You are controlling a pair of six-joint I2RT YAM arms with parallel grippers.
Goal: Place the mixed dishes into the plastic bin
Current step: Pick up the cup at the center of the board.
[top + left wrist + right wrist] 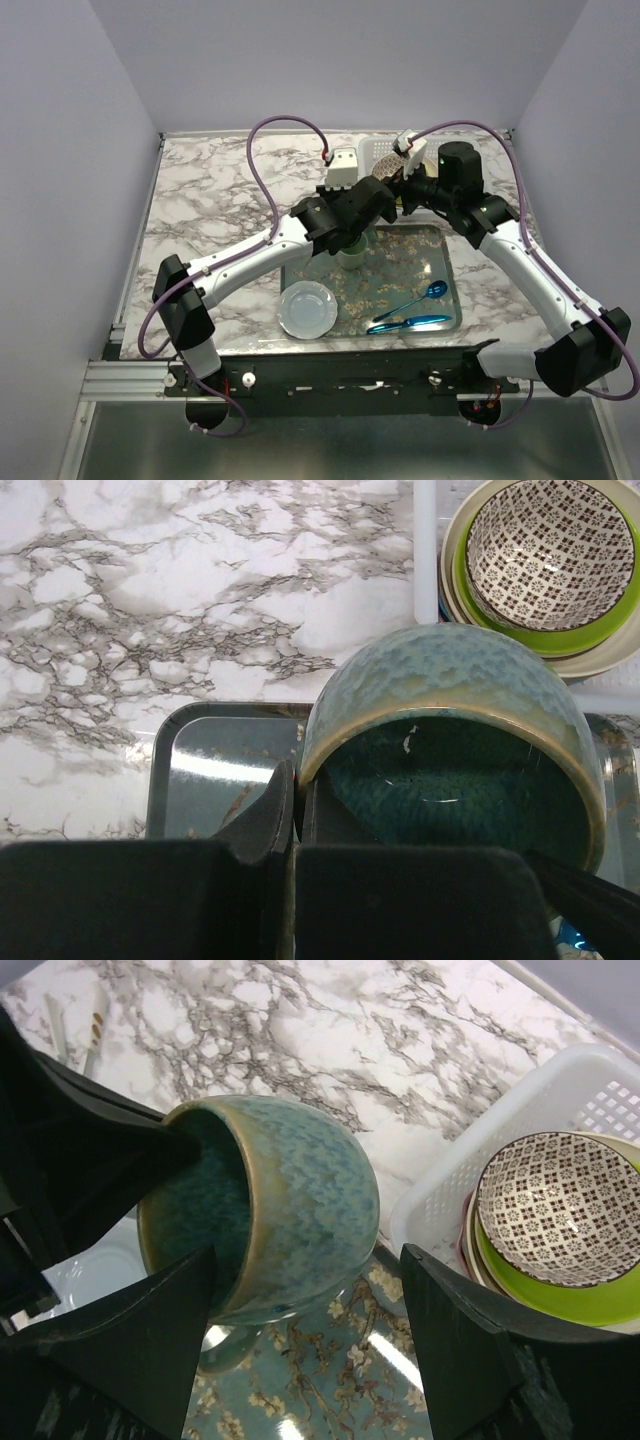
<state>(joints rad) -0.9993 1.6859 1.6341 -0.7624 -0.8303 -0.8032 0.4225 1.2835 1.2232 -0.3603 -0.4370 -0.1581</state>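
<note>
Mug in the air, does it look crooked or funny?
Yes. The mug is tipped on its side above the tray, its mouth facing the left gripper, which pinches its rim. Nothing spills; it looks empty. It is not yet in the bin.

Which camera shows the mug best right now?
Right wrist: the mug shows side and rim. Left wrist sees mainly its inside, the left end effector pinching the rim. Top external: mostly hidden under the left arm.

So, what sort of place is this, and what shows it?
Probably a robotics lab cell, not a kitchen: plain walls box in a marble-patterned table, a left arm and right arm bolted at its edge, dishes stacked in a white bin.
</note>
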